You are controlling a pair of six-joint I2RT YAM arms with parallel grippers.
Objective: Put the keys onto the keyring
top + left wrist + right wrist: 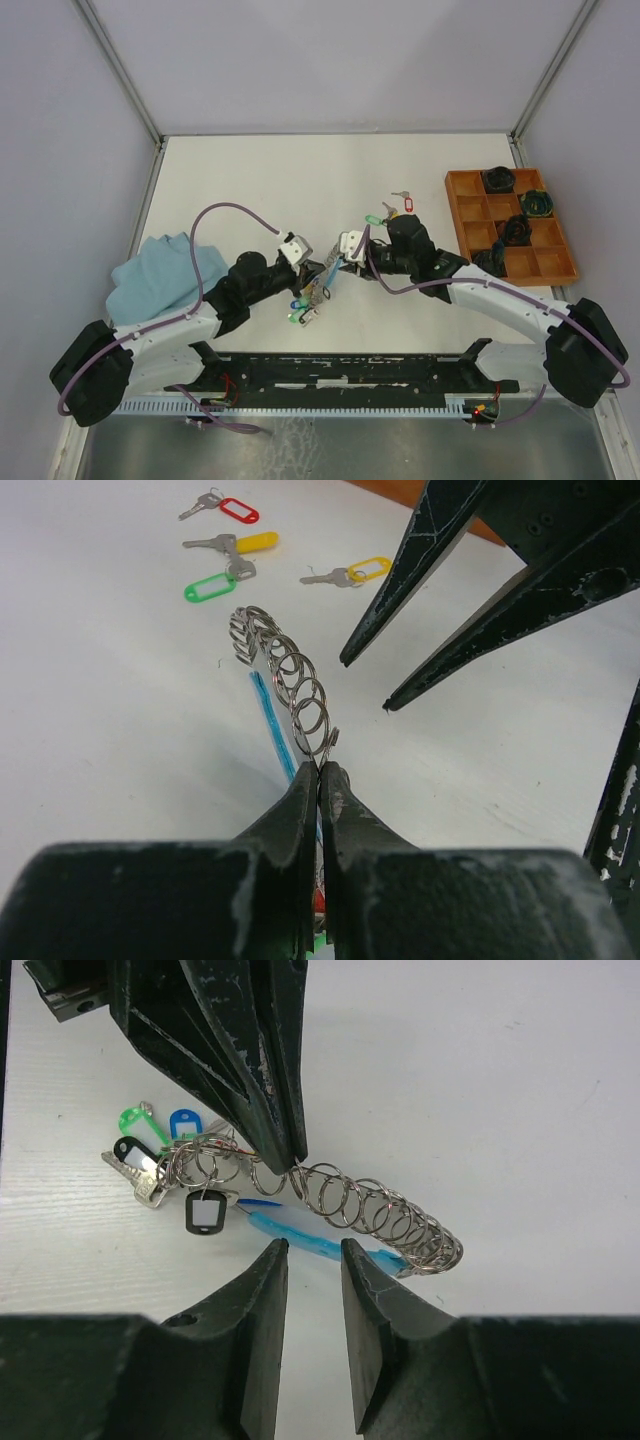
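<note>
"Where do things stand?"

"Above the table, between the cloth and the tray, my left gripper is pinched tight on the keyring. The ring is held up over mid-table just ahead of both arms. My right gripper hangs spread beside it, holding nothing."

"And the keys?"

"A bunch with black, blue and green tags sits at the ring by my left fingers. It looks threaded already. The loose keys, with red, yellow and green tags, lie beyond, apart from the ring."

"Your plan?"

"I'd hold the left steady, lift one loose key by its tag, and bring its hole square to the ring's open end."
</note>
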